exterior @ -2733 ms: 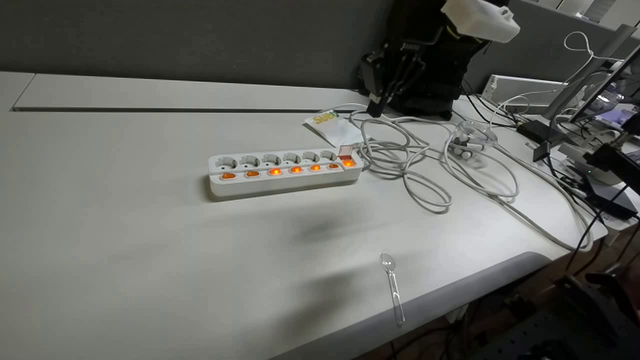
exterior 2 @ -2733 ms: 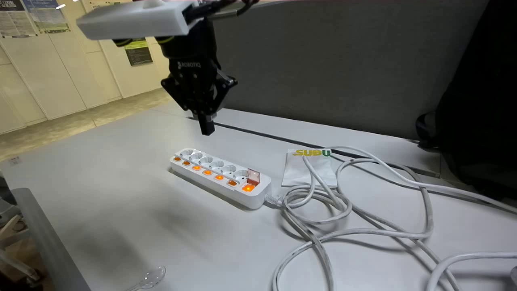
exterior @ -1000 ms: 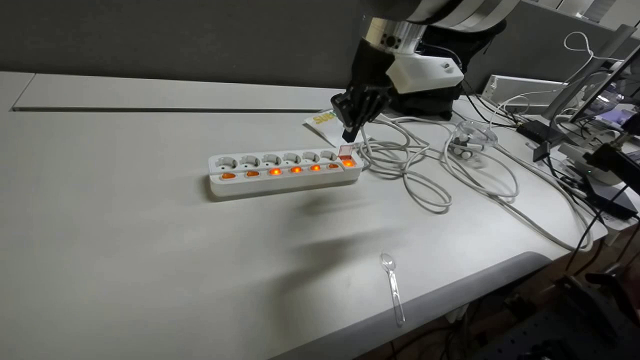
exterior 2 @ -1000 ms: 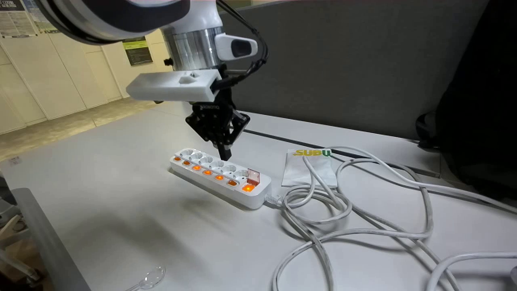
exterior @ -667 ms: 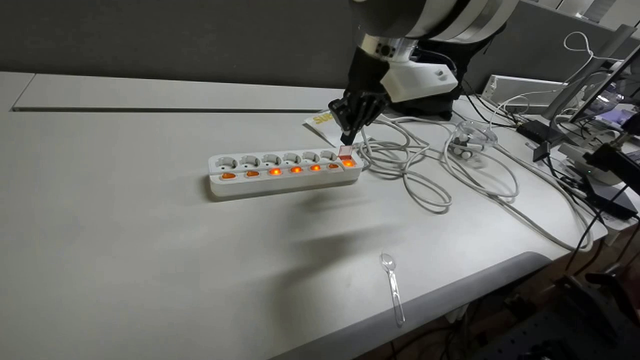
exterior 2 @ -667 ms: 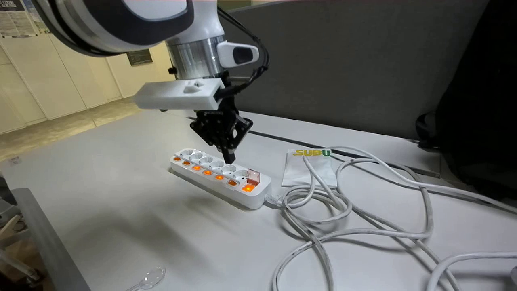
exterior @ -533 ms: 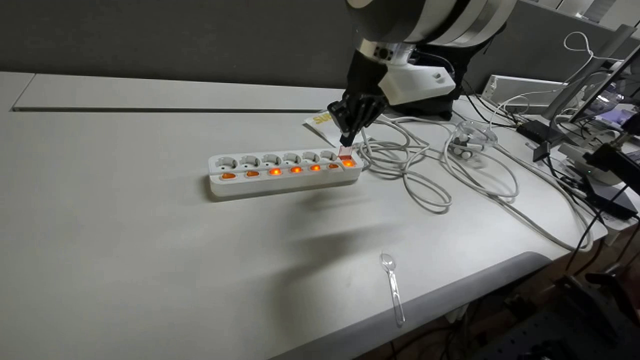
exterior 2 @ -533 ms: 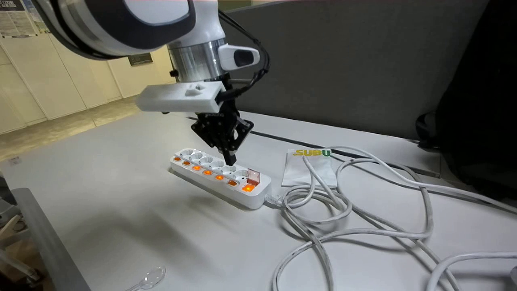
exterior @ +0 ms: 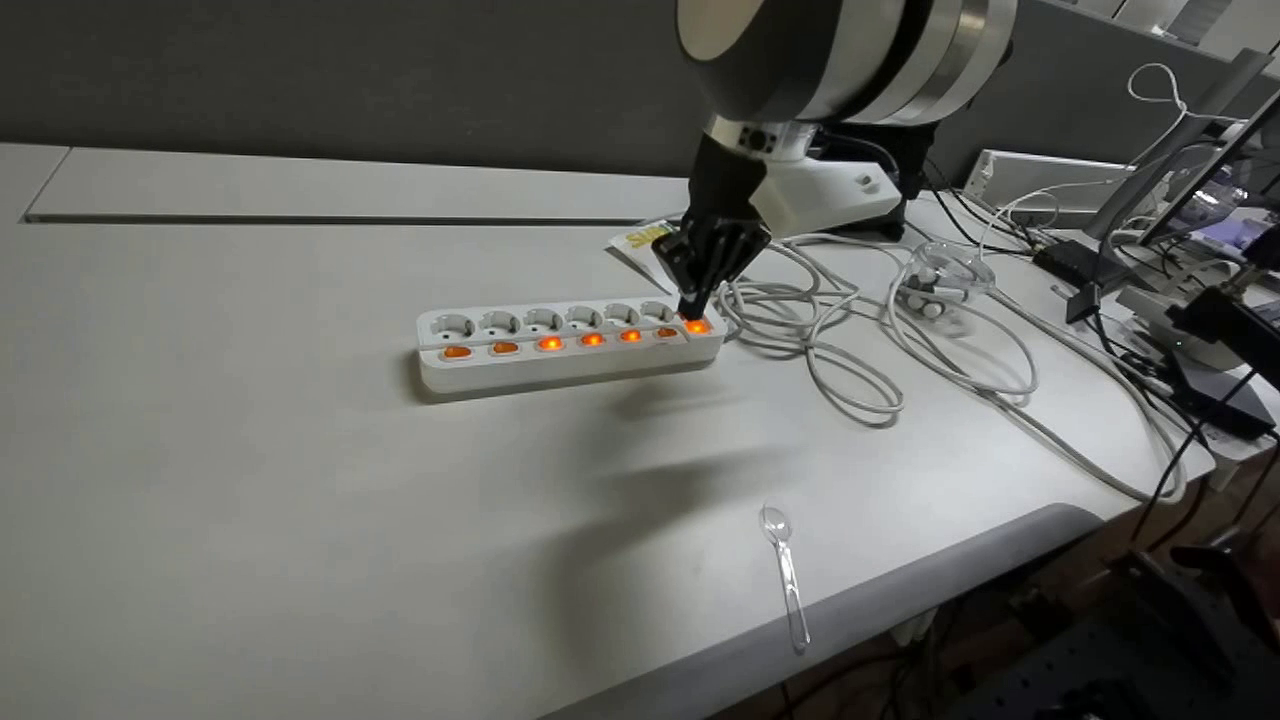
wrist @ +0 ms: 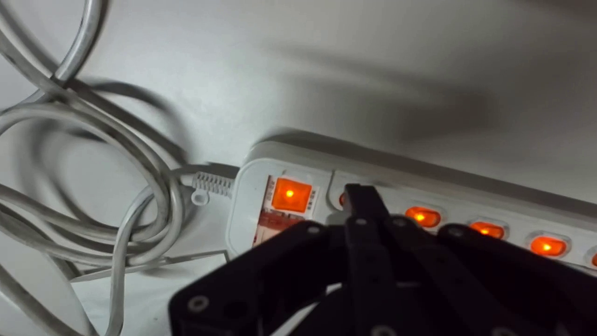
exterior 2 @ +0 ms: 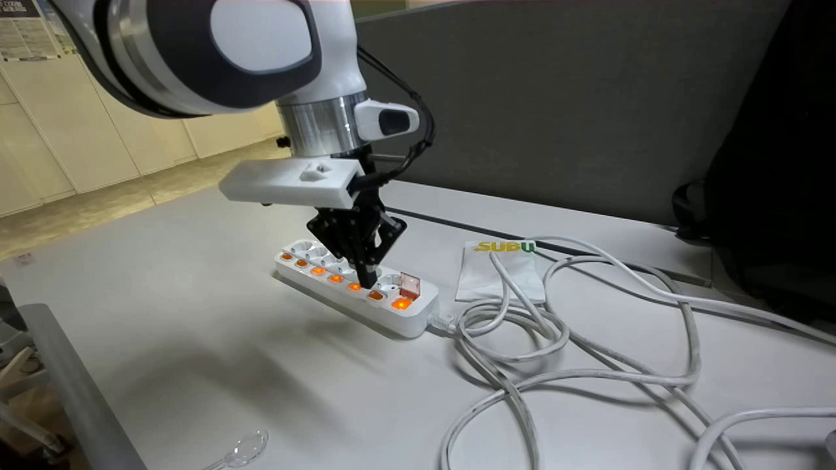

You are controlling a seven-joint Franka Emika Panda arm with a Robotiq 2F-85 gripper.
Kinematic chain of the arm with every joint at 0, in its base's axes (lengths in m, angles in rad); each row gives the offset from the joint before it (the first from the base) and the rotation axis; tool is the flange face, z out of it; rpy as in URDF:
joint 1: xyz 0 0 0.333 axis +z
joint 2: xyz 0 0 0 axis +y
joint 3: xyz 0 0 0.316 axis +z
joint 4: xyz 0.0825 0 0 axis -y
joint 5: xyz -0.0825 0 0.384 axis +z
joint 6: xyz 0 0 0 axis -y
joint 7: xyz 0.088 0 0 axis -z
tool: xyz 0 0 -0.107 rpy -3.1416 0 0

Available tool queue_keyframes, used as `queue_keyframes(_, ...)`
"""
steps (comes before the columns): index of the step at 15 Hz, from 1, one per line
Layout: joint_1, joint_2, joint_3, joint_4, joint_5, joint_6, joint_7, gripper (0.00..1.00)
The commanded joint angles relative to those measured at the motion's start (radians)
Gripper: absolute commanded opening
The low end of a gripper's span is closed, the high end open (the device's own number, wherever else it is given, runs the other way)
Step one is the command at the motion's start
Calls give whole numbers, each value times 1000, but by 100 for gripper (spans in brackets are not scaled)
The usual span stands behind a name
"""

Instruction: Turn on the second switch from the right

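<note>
A white power strip (exterior: 570, 375) lies on the table with a row of orange switches. It shows in an exterior view (exterior 2: 346, 303) and the wrist view (wrist: 447, 193). The second switch from the right (exterior: 667, 333) is unlit; it also shows in an exterior view (exterior 2: 376, 296). In the wrist view its edge (wrist: 342, 199) shows, the rest hidden behind the fingertips. The rightmost square switch (exterior: 697, 327) glows. My gripper (exterior 2: 368, 279) is shut, nothing visible between its fingers, with its tips (wrist: 366, 189) just above the strip by that switch. Contact cannot be told.
A raised clear red cover (exterior 2: 409, 285) stands by the square switch. Looped grey cable (exterior: 800, 300) lies right of the strip. A white napkin (exterior 2: 499, 274) lies behind it. A clear spoon (exterior: 785, 570) lies near the table edge. A grey partition (exterior: 400, 90) closes the back.
My gripper has come down and forward from above and behind to just over the right end of the strip. The strip and its lit switches look unchanged.
</note>
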Motion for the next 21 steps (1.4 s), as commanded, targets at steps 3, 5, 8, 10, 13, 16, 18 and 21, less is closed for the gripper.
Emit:
queue_keyframes(3, -14, 27, 2, 20, -17, -44, 41, 0)
queue_keyframes(5, -17, 33, 1, 21, -17, -50, 41, 0)
queue_keyframes(8, -27, 41, 8, 24, -9, -40, 31, 0)
queue_keyframes(10, -30, 41, 13, 26, -6, -37, 28, 0)
queue_keyframes(13, -23, 45, 14, 39, -12, -38, 33, 0)
queue_keyframes(16, -18, 51, 18, 54, -16, -38, 35, 0)
queue_keyframes(18, -14, 57, 20, 67, -18, -40, 38, 0)
queue_keyframes(21, -9, 72, 24, 85, -21, -46, 39, 0)
